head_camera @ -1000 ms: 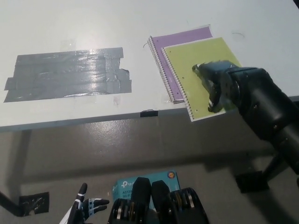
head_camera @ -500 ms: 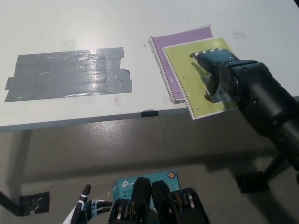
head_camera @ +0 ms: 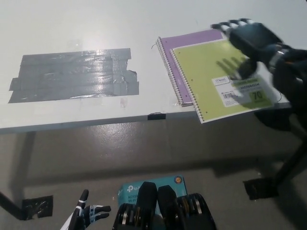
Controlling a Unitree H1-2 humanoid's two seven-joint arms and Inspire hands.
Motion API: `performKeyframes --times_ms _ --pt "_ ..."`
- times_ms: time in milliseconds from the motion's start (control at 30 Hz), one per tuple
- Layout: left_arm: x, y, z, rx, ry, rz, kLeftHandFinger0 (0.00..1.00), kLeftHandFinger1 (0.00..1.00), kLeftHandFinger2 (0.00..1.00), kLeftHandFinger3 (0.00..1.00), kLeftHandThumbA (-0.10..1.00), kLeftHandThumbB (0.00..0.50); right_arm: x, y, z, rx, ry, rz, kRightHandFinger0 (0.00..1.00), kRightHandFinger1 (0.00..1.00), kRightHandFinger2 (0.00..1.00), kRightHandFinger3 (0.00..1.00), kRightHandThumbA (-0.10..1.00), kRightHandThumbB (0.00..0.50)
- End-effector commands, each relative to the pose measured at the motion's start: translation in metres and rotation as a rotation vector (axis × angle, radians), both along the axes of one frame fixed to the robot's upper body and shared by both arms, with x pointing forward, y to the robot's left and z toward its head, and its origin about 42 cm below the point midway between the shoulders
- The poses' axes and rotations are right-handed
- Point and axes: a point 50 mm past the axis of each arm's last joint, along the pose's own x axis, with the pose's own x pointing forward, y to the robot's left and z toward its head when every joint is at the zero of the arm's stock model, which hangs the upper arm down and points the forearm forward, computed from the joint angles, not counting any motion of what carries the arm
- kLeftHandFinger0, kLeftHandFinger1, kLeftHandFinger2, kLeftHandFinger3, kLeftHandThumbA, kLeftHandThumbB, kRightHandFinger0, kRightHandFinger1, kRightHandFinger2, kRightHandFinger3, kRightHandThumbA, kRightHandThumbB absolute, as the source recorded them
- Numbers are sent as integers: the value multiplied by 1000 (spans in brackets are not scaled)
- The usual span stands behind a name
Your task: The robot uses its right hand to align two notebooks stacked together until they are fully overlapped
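Note:
A green spiral notebook (head_camera: 211, 79) lies on top of a purple spiral notebook (head_camera: 178, 45) at the right of the white table (head_camera: 144, 24). The green one sits lower and further right, its bottom corner jutting past the table's front edge. The purple one shows along the top and left sides. My black right hand (head_camera: 247, 37) hovers open, fingers spread, over the green notebook's upper right corner; I cannot tell whether it touches. My white left hand (head_camera: 85, 214) rests low at the bottom left, fingers apart, holding nothing.
A large patch of grey tape (head_camera: 74, 74) covers the table's left half. A small black tab (head_camera: 156, 116) sits on the front edge. On the floor below lie a teal box (head_camera: 136, 187) and a piece of tape (head_camera: 36, 207).
My right hand has lifted from the middle of the green notebook up and right to its top corner, uncovering the label. The whole picture has shifted slightly as well.

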Motion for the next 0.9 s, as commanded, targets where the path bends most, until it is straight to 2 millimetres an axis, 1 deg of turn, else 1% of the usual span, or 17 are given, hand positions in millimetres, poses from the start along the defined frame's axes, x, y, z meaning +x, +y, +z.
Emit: performKeyframes --times_ms 0,33,67,133,167,200,233,300,367,433,467,567,633,700,767,833,867 --pt "1 6 7 13 -39 -16 507 792 730 513 1000 500 -27 -31 35 33 15 -9 1000 1000 1000 1000 1000 178" --pt "3 8 9 16 -43 -13 505 788 725 510 1000 500 -29 -32 36 37 22 -5 1000 1000 1000 1000 1000 194" --pt "3 8 9 12 -45 -9 486 766 709 504 1000 500 -33 -35 33 40 51 -9 1000 1000 1000 1000 1000 247" --pt "4 9 10 17 -41 -10 467 754 709 517 1000 500 -39 -37 29 0 76 3 1000 1000 1000 1000 1000 329" --pt "5 9 10 20 -41 -11 467 756 721 516 1000 500 -42 -37 27 -12 89 10 1000 1000 1000 1000 1000 423" --pt "5 9 9 21 -46 -18 466 759 732 525 1000 500 -49 -37 17 -11 140 2 1000 1000 1000 1000 1000 388" --pt "5 9 9 22 -48 -19 465 757 720 525 1000 500 -50 -37 13 -15 152 2 1000 1000 1000 1000 1000 440" --pt "5 9 9 24 -54 -22 464 752 708 528 1000 500 -50 -36 -2 -42 173 3 1000 1000 1000 1000 1000 499" --pt "6 10 7 17 -56 -26 461 748 721 530 1000 500 -46 -35 -12 -50 191 -4 1000 1000 1000 1000 1000 500" --pt "6 10 5 17 -51 -24 459 740 701 522 1000 500 -41 -35 -19 -49 187 1 1000 1000 1000 1000 1000 500" --pt "6 9 4 11 -47 -20 447 727 680 510 1000 500 -39 -31 -20 -49 173 -6 1000 1000 1000 1000 970 500" --pt "7 9 5 11 -40 -15 420 714 696 503 1000 500 -33 -25 -20 -51 142 -6 1000 1000 1000 1000 923 500" --pt "7 9 5 4 -39 -17 409 713 699 523 1000 500 -29 -21 -24 -47 110 6 1000 1000 1000 1000 959 500" --pt "8 9 5 15 -38 -19 388 701 713 511 1000 500 -26 -15 -28 -30 81 13 1000 1000 1000 1000 966 500" --pt "7 9 6 14 -41 -25 421 741 771 532 1000 499 -23 -9 -36 -28 60 12 1000 1000 1000 1000 974 500" --pt "8 8 4 13 -42 -30 435 749 778 533 1000 500 -22 -8 -41 -46 48 10 1000 1000 1000 1000 995 500" --pt "7 7 4 11 -41 -29 466 774 789 549 1000 499 -21 -7 -45 -51 43 8 1000 1000 1000 1000 1000 495"
